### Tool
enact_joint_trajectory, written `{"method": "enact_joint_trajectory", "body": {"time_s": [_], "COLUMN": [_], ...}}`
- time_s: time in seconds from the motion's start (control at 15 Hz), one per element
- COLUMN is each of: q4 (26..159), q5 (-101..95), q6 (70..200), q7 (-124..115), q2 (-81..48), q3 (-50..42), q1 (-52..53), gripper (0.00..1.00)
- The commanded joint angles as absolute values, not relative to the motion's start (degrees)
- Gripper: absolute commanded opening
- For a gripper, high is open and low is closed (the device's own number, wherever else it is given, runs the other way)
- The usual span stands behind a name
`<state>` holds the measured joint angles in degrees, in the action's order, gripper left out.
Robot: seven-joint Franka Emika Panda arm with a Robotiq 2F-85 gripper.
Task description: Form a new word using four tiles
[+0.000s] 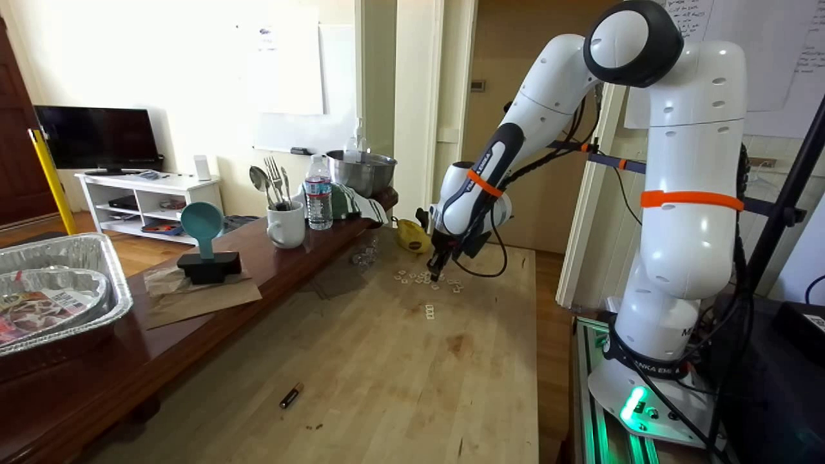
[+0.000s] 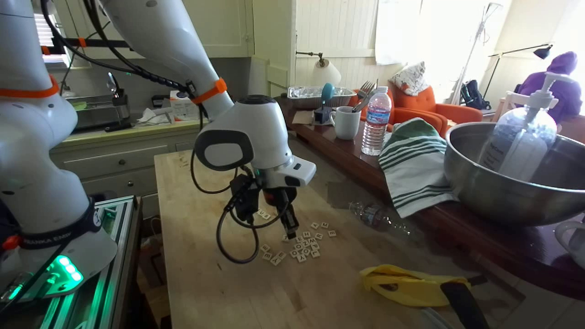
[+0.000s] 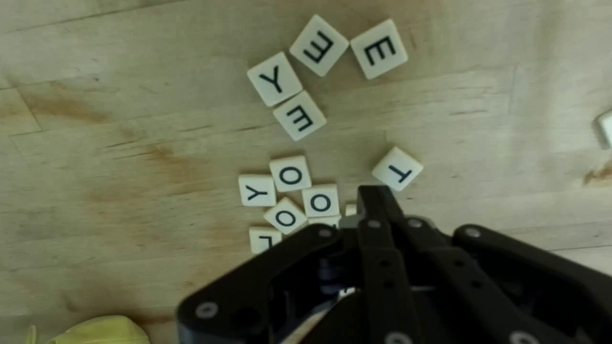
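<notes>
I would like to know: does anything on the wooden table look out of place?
Yes. A battery lies loose, away from the letter tiles, seemingly unrelated to them. A clear bottle lies on its side, while another bottle stands upright nearby.

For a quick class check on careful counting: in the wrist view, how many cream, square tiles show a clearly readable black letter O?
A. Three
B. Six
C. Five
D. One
A: among the cream, square tiles set close together, the wrist view shows an upper O tile, a right-hand O tile and a lower O tile.
</notes>
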<state>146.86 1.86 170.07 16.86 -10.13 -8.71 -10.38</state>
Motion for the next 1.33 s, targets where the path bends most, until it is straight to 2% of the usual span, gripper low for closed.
{"method": "enact_joint_trajectory", "body": {"time_s": [0.0, 1.27], "q4": [145.86, 149.53], "q5": [2.29, 4.8], "q6": [172.6, 170.61], "q7": [17.94, 11.91], "q2": [-12.91, -10.01], "q3": [-7.92, -3.06], "q1": [-10.88, -11.26], "gripper": [0.0, 0.0]}}
